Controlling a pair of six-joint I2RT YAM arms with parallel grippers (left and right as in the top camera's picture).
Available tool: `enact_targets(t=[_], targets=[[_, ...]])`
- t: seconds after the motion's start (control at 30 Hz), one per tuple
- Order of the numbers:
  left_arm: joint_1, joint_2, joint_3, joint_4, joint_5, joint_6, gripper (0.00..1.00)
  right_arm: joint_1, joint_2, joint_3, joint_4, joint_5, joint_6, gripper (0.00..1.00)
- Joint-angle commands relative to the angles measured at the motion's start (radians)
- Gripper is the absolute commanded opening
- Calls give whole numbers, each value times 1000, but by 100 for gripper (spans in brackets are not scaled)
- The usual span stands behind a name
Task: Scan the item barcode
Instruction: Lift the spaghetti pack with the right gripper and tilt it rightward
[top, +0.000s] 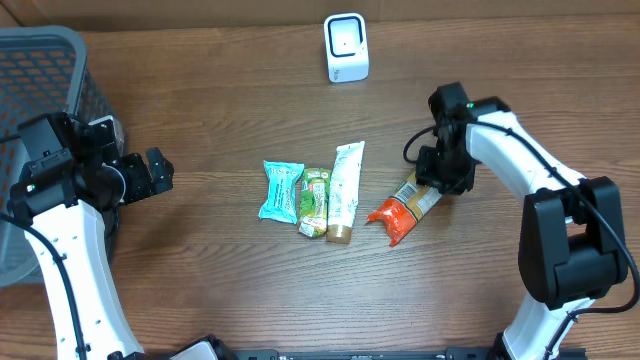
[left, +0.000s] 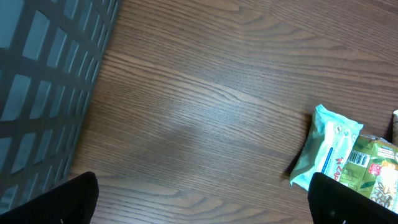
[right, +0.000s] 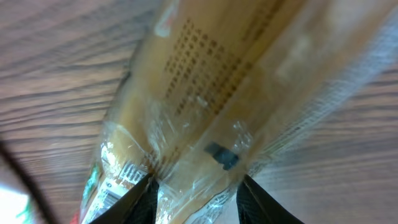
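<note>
An orange and tan snack packet (top: 405, 205) lies on the wooden table to the right of the row of items. My right gripper (top: 440, 185) is down on its upper right end. In the right wrist view the clear, crinkled packet (right: 217, 81) fills the frame, and the right gripper (right: 196, 199) has its fingers part open over it. Part of a barcode (right: 118, 177) shows at the lower left. A white scanner (top: 346, 47) stands at the table's far edge. My left gripper (top: 150, 172) hovers open at the left, and in its wrist view the left gripper (left: 202, 199) holds nothing.
A teal packet (top: 281, 190), a green packet (top: 315, 200) and a white tube (top: 345, 190) lie side by side mid-table. The teal packet (left: 326, 152) sits well to the right of my left gripper. A dark mesh basket (top: 40, 60) stands at the far left.
</note>
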Motion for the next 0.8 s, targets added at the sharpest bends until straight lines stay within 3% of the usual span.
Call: enact_targets(t=[0.0, 0.13, 0.23, 0.5, 0.57, 0.63, 0.77], targets=[[4, 5, 10, 0, -2, -20, 100, 5, -23, -105, 79, 16, -23, 41], [4, 5, 10, 0, -2, -20, 100, 5, -23, -162, 114, 18, -23, 41], [4, 5, 10, 0, -2, -20, 100, 4, -23, -151, 114, 20, -31, 49], [4, 5, 10, 0, -2, -20, 100, 5, -29, 126, -69, 13, -112, 55], [4, 5, 10, 0, -2, -20, 99, 5, -29, 190, -110, 18, -143, 61], [4, 5, 10, 0, -2, -20, 99, 4, -29, 227, -106, 35, -164, 68], [4, 5, 10, 0, -2, -20, 100, -15, -19, 222, 9, 145, -157, 73]])
